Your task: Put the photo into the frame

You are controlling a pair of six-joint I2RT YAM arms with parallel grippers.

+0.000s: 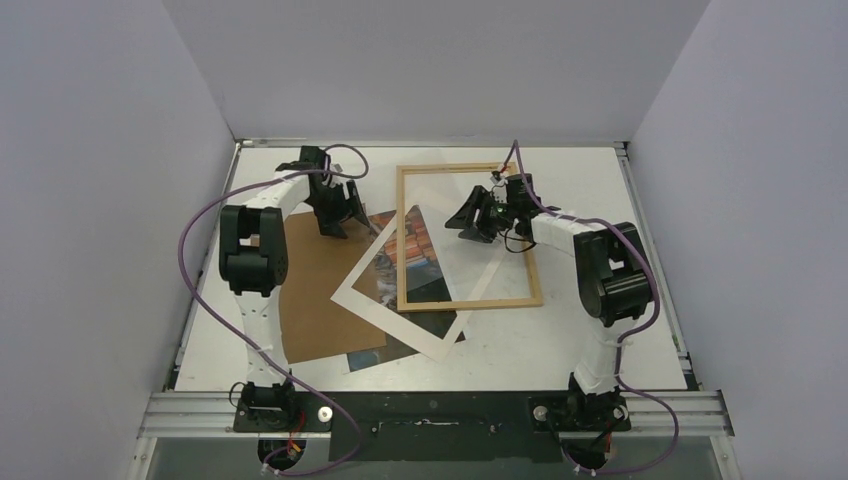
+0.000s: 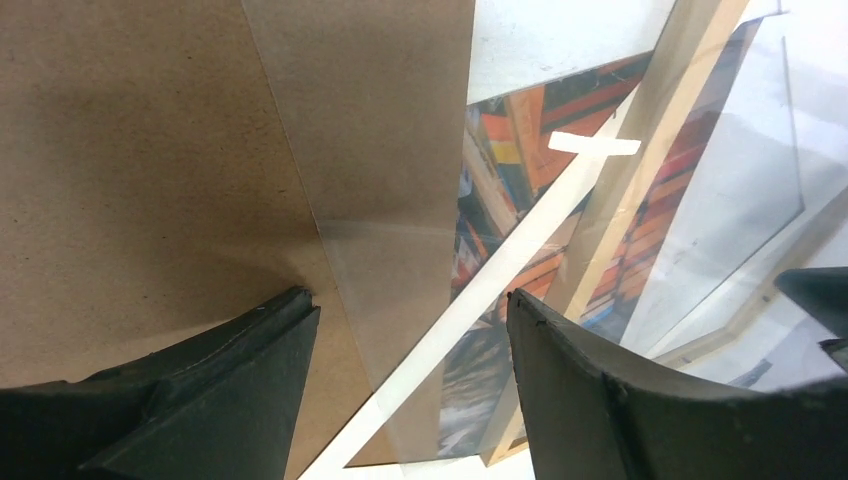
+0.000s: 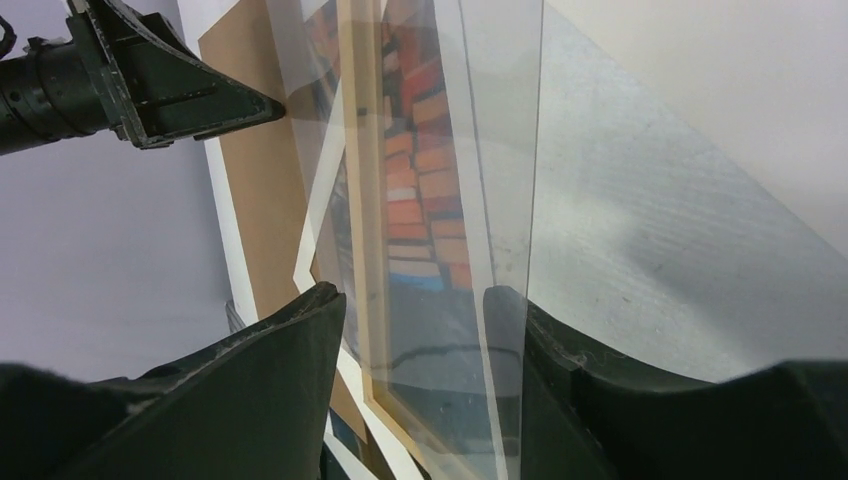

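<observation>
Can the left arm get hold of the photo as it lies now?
Probably not cleanly. The photo lies under the white mat and the frame, with only its corners and middle showing. The left gripper, open, is by its far corner.

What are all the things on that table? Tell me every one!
photo: one, colourful houses, centre, partly under mat and frame
frame: one, light wood, flat, centre right
white mat: one, white, tilted over the photo
backing board: one, brown, left of centre
clear pane: one, see-through, at the frame
table: one, white, beneath everything
left gripper: one, black, open, over the board's far edge
right gripper: one, black, open, over the frame
</observation>
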